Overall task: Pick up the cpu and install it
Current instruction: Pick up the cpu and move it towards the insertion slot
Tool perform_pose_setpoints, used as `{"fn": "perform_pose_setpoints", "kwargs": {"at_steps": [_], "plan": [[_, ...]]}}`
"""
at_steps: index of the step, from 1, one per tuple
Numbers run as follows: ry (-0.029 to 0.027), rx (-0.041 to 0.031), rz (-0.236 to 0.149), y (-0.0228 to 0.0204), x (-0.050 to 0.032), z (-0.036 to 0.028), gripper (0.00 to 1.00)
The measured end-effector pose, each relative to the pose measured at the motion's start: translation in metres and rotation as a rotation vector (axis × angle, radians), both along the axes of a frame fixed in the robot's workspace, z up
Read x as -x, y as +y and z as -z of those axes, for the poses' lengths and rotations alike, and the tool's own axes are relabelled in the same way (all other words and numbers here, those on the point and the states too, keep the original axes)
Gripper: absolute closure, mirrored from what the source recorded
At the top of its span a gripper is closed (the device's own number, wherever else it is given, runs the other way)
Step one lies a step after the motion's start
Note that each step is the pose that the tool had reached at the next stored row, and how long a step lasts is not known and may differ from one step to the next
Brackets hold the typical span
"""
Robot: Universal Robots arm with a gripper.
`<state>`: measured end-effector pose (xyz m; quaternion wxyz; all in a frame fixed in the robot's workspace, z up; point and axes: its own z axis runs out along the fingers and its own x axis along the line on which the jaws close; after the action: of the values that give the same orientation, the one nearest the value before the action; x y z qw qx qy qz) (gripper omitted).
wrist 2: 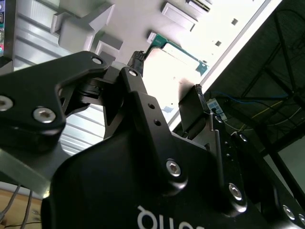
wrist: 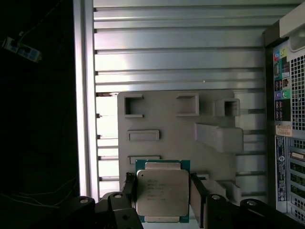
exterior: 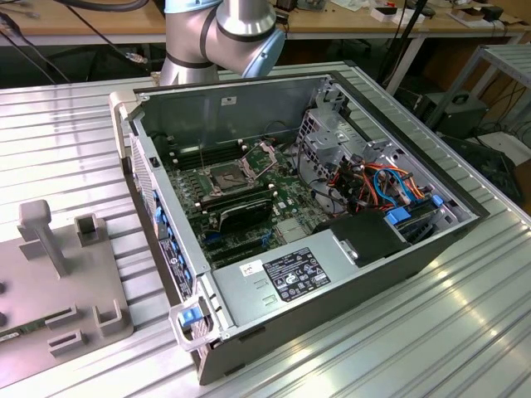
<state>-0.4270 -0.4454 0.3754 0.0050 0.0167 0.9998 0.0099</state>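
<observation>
The cpu [wrist: 162, 192], a flat square chip with a dull silver top and a green rim, sits between the two black fingers of my gripper [wrist: 162, 183], which is shut on it by its sides. It hangs well above the grey fixture plate [wrist: 176, 124]. In the second wrist view the chip's green edge [wrist 2: 177, 51] spans the gap between the tips of the gripper [wrist 2: 169, 71]. In the exterior view the dark square socket [exterior: 226, 177] lies on the motherboard with its hinged metal bracket [exterior: 264, 152] raised, and the arm [exterior: 224, 33] stands behind the case.
The open computer case [exterior: 332, 274] lies on the ribbed aluminium table [exterior: 465, 332], full of cables and drive bays. The grey fixture plate [exterior: 58, 282] with raised blocks lies at the exterior view's left. The case's rear panel [wrist: 286, 143] and the table's edge [wrist: 86, 95] border the plate.
</observation>
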Motion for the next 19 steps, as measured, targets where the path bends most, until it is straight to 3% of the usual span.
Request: {"fn": "perform_pose_setpoints", "kwargs": {"at_steps": [19], "plan": [[0.0, 0.0, 0.0, 0.0, -0.0201, 0.0, 0.45]]}}
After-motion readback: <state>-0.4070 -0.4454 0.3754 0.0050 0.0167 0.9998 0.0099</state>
